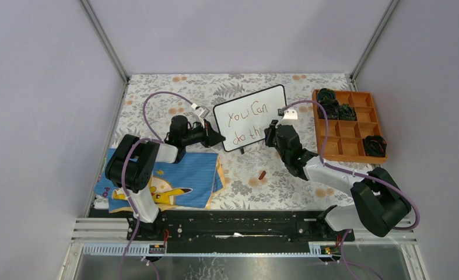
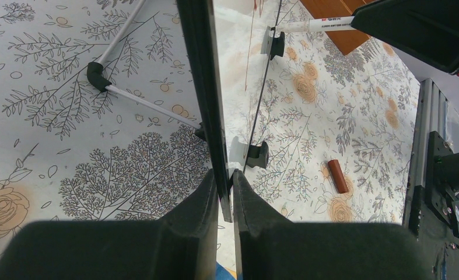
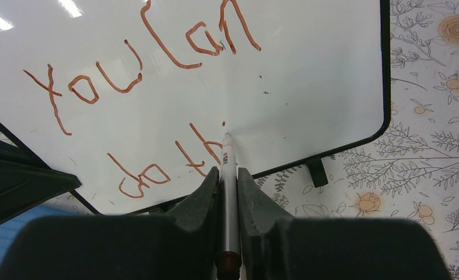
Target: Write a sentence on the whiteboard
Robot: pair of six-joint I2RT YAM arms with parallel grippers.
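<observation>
Right gripper (image 3: pixel 227 173) pinches a marker (image 3: pixel 228 204) tip-first against the whiteboard (image 3: pixel 308 70), left gripper (image 2: pixel 225 178) clamping its edge.

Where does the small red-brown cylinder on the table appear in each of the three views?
Top external: the small red-brown cylinder lies on the floral cloth, on the near side of the whiteboard.
Left wrist: right of centre, right of the whiteboard's edge.
Right wrist: not in it.
Shared landmark: the whiteboard, in all three views.
</observation>
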